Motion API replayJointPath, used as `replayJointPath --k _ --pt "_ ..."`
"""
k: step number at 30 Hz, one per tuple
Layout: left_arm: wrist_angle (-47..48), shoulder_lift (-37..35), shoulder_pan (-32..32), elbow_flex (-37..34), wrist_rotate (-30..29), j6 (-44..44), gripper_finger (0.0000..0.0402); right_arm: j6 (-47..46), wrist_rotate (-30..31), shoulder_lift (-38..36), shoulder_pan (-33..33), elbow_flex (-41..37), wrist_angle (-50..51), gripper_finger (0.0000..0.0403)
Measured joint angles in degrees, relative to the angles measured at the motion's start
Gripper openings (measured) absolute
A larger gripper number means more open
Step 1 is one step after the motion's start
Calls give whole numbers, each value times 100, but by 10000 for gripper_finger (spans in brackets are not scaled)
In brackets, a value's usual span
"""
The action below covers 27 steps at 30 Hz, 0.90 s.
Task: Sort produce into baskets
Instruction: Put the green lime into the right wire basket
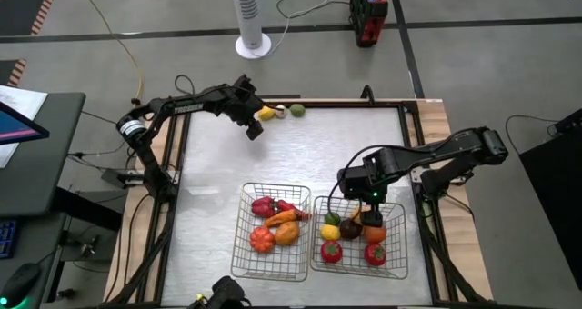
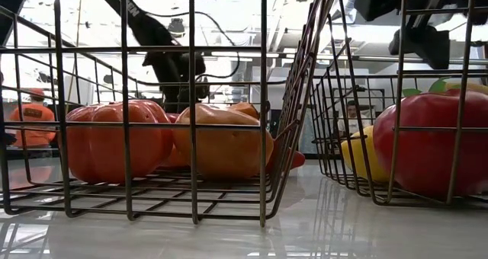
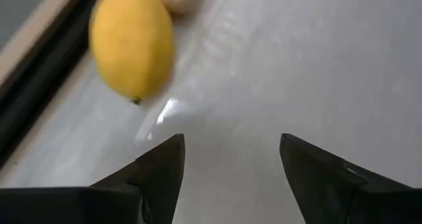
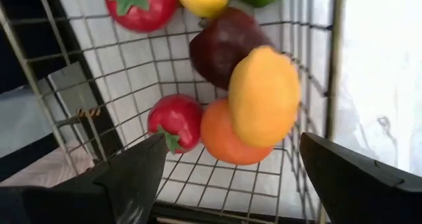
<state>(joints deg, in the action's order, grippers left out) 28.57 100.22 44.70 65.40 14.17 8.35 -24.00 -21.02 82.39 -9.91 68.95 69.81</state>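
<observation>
Three loose pieces are lying at the far edge of the desk [image 1: 218, 186], well apart from the two baskets: a lemon [image 1: 265, 114], a whitish piece [image 1: 281, 112] and a green round one [image 1: 296, 110], in a short row.

The left hand [image 1: 252, 127] is hovering just beside the lemon, fingers apart and holding nothing; in the left wrist view the lemon [image 3: 132, 43] is sitting ahead of the fingertips [image 3: 165, 158] and off to one side, not between them.

Judgement: the lemon is looking light, stiff and smooth-skinned, so likely slippery and prone to rolling; taking it across its short middle seems safest.

The right hand [image 1: 371, 195] is hanging over the right basket [image 1: 400, 259], spread wide and empty, above an orange-yellow fruit [image 4: 264, 95] and the dark purple one [image 4: 224, 46].

The left basket [image 1: 238, 254] is holding a long red pepper [image 1: 291, 207] and others.

Desk surface is appearing glossy and pale, reflecting light. Beyond the lemon's edge, grey floor, cables and a white fan [image 1: 249, 18] are showing.
</observation>
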Motion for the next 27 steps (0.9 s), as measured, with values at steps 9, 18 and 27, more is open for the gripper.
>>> replayJointPath --k 9,18,27 --pt "-1869 -130 54 -869 -67 454 213 27 -7 0 72 0 -9 374" --pt "-1867 -131 -65 -958 -479 64 213 -17 -24 -2 304 0 3 374" --pt "-1677 -789 -174 -962 542 148 213 -58 -20 -2 342 0 -29 374"
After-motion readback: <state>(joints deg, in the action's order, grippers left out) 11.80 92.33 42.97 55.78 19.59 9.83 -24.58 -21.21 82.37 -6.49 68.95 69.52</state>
